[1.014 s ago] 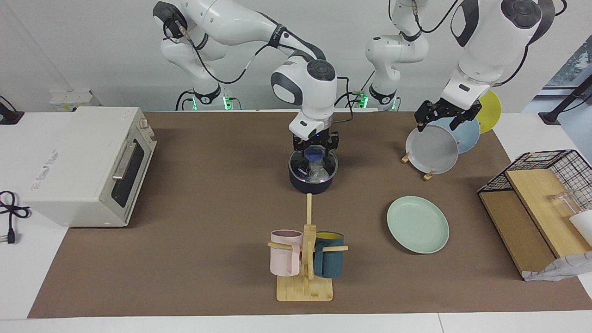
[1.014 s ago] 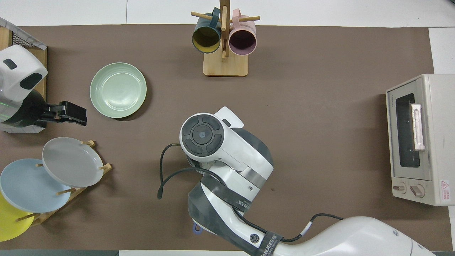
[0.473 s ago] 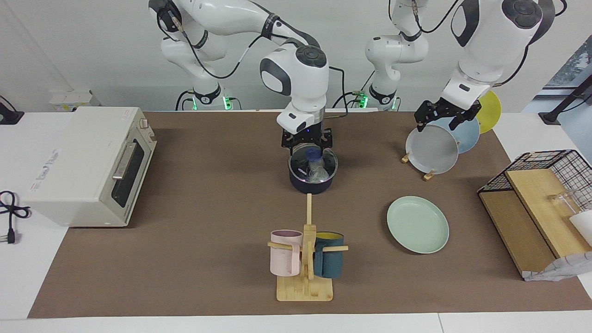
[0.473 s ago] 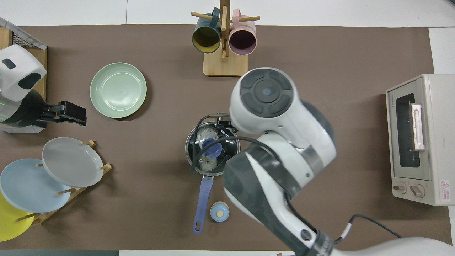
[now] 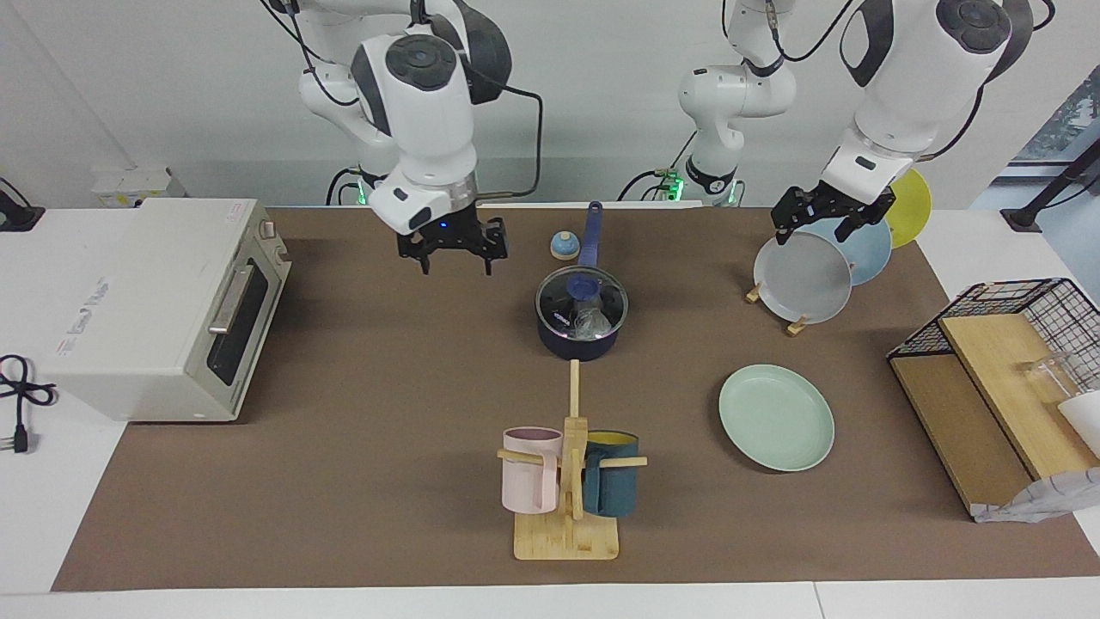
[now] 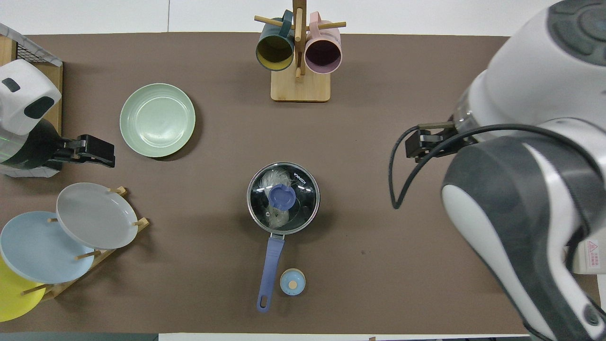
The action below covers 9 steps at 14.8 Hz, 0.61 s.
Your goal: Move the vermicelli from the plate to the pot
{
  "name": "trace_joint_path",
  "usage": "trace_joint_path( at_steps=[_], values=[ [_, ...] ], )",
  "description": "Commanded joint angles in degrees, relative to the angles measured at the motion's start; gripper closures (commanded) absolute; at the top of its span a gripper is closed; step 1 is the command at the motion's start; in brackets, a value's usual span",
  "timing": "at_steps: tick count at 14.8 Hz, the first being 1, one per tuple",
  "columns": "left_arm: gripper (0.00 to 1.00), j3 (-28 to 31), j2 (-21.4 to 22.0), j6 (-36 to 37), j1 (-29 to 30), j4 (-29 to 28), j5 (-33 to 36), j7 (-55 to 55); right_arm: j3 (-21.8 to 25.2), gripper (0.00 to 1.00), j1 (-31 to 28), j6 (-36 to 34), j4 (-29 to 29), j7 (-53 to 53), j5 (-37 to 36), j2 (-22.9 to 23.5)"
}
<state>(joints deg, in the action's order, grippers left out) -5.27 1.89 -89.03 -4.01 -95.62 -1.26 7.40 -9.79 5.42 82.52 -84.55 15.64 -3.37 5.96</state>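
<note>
The right arm is bent high, wrist turned down, with its end effector [image 5: 453, 251] hanging in the air over bare brown surface [image 5: 369, 413] between the pot [image 5: 581, 331] and the toaster oven [image 5: 163, 305]; its fingers stand apart and hold nothing. 1 second ago that end effector was down on the pot's glass lid [image 6: 283, 197], and half a second ago it had lifted just above it; now it has swung clear toward the oven, so the pot shows whole from overhead.

The pot sits mid-surface with the lid on it, its blue handle [image 6: 268, 273] pointing toward the robots. The vermicelli [image 6: 275, 179] lies inside the pot, a pale nest seen through the glass. A small round blue knob-like thing [image 6: 292, 282] rests beside the handle.

The plate [image 5: 776, 417] is farther from the robots than the pot, toward the left arm's end, and lies bare.

The left arm waits, unchanged, its end effector [image 5: 827, 215] with fingers apart over the rack of 3 plates [image 5: 803, 277], holding nothing. The mug stand [image 5: 567, 481] with 2 mugs stands farther from the robots than the pot.
</note>
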Motion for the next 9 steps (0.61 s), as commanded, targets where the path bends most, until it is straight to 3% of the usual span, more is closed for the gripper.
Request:
trace_joint_path(
  at_steps=[1, 9],
  values=[
    [0.0, -0.1, 0.92, 0.7, 0.49, -0.09, -0.94, -0.37, 5.2, 0.0, -0.06, -3.85, 0.7, -7.09, 2.04, -1.3],
    [0.0, -0.01, 1.36, -0.27, 0.05, -1.06, -0.85, -0.37, 9.16, 0.0, -2.6, -1.67, -9.84, -11.32, 2.23, -7.55]
  ],
)
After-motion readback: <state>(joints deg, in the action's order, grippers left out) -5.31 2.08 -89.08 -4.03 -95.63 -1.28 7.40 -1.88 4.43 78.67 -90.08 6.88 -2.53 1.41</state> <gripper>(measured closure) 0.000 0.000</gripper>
